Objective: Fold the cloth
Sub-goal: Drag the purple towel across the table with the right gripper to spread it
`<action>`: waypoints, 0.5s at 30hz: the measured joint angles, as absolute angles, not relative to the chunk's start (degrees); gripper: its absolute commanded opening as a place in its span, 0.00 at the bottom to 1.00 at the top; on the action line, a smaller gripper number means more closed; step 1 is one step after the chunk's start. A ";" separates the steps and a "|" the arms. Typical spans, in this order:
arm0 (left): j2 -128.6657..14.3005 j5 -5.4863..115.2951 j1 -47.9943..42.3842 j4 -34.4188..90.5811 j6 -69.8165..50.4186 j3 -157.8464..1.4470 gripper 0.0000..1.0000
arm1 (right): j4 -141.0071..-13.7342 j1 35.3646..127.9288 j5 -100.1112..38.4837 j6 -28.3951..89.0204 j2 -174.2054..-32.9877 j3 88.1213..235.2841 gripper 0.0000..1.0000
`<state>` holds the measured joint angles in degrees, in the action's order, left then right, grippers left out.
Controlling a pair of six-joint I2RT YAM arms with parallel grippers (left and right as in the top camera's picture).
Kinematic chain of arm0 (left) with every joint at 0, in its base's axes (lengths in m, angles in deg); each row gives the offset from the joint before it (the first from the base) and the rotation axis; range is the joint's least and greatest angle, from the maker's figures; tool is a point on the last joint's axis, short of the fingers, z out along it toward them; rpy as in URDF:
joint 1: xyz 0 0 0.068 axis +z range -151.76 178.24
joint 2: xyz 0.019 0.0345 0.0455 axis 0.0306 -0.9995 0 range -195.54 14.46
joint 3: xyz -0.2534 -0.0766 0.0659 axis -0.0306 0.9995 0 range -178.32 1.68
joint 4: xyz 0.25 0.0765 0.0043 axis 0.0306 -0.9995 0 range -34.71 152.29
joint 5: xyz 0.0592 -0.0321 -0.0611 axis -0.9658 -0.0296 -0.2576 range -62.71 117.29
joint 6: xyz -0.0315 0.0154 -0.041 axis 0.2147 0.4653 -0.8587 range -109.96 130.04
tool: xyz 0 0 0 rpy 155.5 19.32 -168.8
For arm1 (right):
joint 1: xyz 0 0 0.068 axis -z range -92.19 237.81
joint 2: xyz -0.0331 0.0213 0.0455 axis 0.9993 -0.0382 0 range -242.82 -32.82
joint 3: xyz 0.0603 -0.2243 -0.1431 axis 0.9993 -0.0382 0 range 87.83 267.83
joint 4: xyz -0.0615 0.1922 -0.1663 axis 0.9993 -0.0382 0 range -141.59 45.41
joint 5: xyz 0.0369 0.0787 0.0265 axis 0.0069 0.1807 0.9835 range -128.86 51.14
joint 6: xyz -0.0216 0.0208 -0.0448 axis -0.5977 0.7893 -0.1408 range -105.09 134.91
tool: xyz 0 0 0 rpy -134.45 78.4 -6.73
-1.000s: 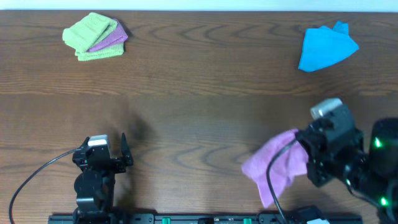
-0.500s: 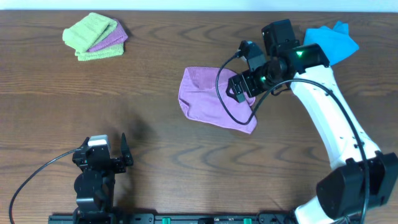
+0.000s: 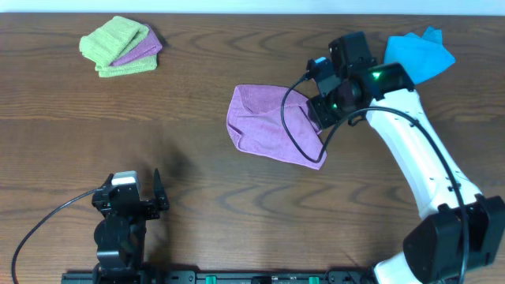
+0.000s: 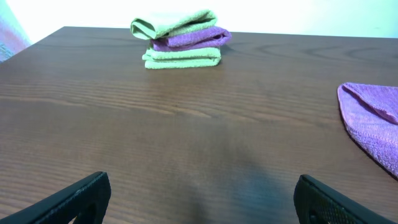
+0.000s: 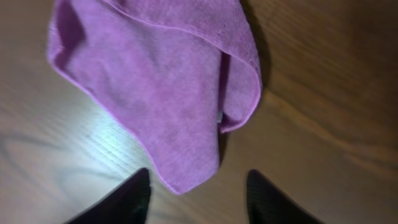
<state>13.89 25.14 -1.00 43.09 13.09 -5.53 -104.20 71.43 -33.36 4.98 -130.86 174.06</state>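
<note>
I count two tools of mine, both with nothing in them. My left tool [image 4: 202, 183] sits low at the near edge of the dark wood-grain tabletop [image 3: 197, 158], its fingers spread wide apart. My right tool [image 5: 199, 177] hangs over the right half of the tabletop, its two dark fingertips [image 5: 138, 194] apart with a gap between them and not pinching anything. There is one purple-violet square terry microfibre cloth [image 3: 268, 122], lying loose on the wood a little right of centre and just under my right tool. One side of it is doubled over on itself, and one pointed corner reaches towards the gap between my right fingertips without being gripped. My black cable [image 3: 286, 130] loops across the top of this cloth. Near the far edge, on the right, lies one bright blue cloth [image 3: 416, 57], crumpled, close behind my white arm [image 3: 410, 150] and apart from the purple one. At the far left corner stands one stack of three folded cloths: two lime-green folded cloths [image 4: 180, 23] with one purple folded cloth [image 4: 189, 40] between them, well apart from everything else. Bare wood runs from my left tool up to that stack and across to the spread cloth's left edge, and more lies between that cloth and the near edge.
</note>
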 measured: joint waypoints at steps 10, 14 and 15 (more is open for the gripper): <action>13.89 25.14 -1.00 43.06 13.09 -5.50 0.95 | -91.44 74.25 -35.26 4.76 -130.88 161.28 0.57; 13.89 25.14 -1.00 43.06 13.09 -5.50 0.95 | -87.55 77.13 -34.91 4.76 -131.15 158.02 0.56; 13.89 25.14 -1.00 43.06 13.09 -5.53 0.95 | -86.87 77.79 -34.47 4.78 -131.52 157.80 0.56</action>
<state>13.89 25.14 -1.00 43.06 13.09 -5.53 -86.87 77.79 -34.47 4.78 -131.52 157.80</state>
